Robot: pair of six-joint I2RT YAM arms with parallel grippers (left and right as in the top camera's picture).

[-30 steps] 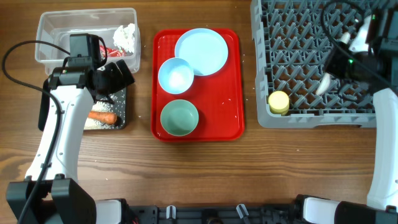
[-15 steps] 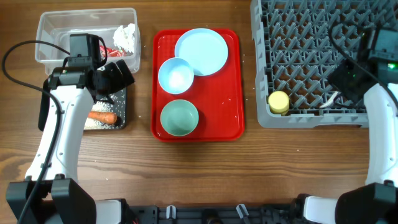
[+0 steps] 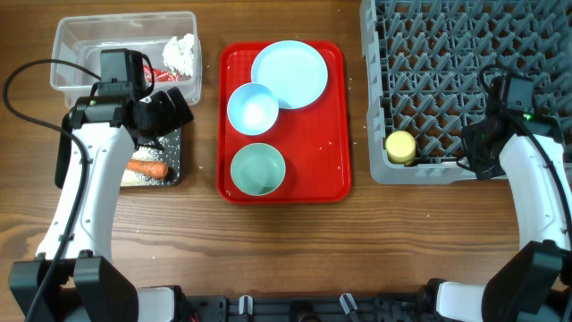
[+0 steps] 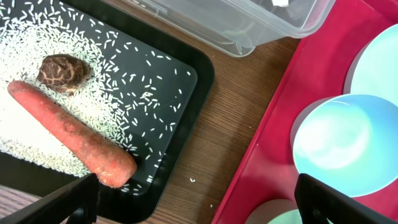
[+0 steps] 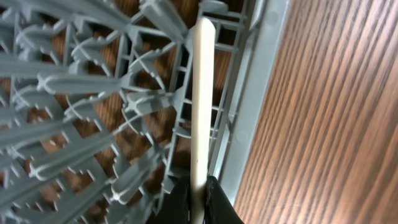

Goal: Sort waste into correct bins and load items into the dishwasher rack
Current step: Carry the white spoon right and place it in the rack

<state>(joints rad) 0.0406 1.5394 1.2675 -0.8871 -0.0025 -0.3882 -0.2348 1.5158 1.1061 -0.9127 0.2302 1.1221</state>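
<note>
My right gripper (image 3: 474, 148) is shut on the white spoon (image 5: 202, 93), whose handle stands among the pegs just inside the front wall of the grey dishwasher rack (image 3: 429, 54). A yellow cup (image 3: 400, 147) lies in the rack's front left corner. My left gripper (image 4: 199, 205) hangs open over the right edge of the black tray (image 4: 186, 124), which holds a carrot (image 4: 68, 140), a brown lump (image 4: 63, 70) and rice (image 4: 37, 37). The clear tub (image 3: 80, 40) holds tissue (image 3: 180, 52) and a red wrapper (image 3: 154, 75).
A red serving tray (image 3: 335, 170) in the middle carries a pale blue plate (image 3: 289, 74), a pale blue bowl (image 3: 253, 109) and a mint-green bowl (image 3: 257, 170). A few rice grains lie on the wood between the trays.
My right gripper has carried the spoon from the rack's right middle toward me to its front edge. The left arm has not moved.
</note>
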